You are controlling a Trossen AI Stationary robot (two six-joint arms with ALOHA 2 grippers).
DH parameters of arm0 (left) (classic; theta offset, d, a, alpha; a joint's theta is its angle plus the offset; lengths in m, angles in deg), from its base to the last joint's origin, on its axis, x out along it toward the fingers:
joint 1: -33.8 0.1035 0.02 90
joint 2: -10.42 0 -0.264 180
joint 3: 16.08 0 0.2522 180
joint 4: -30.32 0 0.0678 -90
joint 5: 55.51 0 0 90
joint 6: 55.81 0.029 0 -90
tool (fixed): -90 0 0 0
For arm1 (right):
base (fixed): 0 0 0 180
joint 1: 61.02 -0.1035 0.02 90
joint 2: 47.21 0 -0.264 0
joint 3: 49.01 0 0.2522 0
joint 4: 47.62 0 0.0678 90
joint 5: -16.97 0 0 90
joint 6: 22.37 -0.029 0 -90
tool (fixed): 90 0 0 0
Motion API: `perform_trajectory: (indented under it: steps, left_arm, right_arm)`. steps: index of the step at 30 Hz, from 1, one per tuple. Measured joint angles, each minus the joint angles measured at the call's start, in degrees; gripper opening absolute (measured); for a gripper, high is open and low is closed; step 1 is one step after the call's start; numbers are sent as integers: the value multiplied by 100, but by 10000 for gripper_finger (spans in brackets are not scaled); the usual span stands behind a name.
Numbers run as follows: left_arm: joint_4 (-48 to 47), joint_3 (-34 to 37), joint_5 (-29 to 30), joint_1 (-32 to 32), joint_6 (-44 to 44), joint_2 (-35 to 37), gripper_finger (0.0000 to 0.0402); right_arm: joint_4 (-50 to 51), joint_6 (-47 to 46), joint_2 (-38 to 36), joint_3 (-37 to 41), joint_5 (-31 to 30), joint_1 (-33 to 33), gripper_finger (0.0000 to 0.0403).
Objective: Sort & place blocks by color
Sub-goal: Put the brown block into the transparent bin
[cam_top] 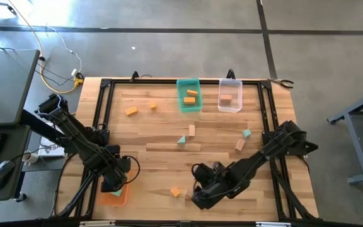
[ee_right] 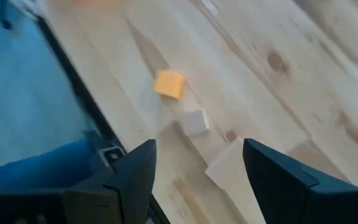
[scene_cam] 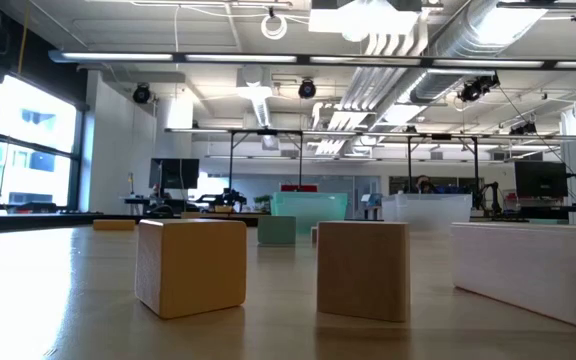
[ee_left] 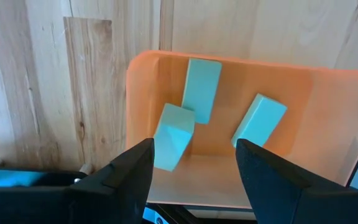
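- The orange bin [cam_top: 113, 197] sits at the table's [cam_top: 162, 135] near-left corner and serves as the landmark.
- Left gripper [cam_top: 113, 183] hangs directly over the orange bin, fingers [ee_left: 132, 171] spread wide and holding nothing.
- Three teal blocks [ee_left: 201, 89] lie inside the orange bin, apart from the fingers.
- Right gripper [cam_top: 200, 192] hovers well to the right of the orange bin, along the same near edge, jaws wide and empty.
- An orange cube [cam_top: 176, 192] and a tan cube [ee_right: 194, 121] rest on the wood between the orange bin and the right gripper.
- Far across from the orange bin, a teal bin [cam_top: 189, 94] contains orange blocks [cam_top: 190, 96]; a clear bin [cam_top: 230, 96] beside it contains a tan block [cam_top: 226, 99].
- Loose orange, teal and tan blocks [cam_top: 191, 130] lie scattered mid-table, between the orange bin and those far bins.
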Motion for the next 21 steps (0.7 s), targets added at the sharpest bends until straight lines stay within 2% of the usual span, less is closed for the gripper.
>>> perform_trajectory:
  steps: [7,21]
  left_arm:
    - [9,0,0,0,2,0,214]
    - [11,0,26,-18,100,0,214]
  right_arm:
    - [68,-597,358,208,545,69,229]
    - [94,-1068,1057,258,749,80,229]
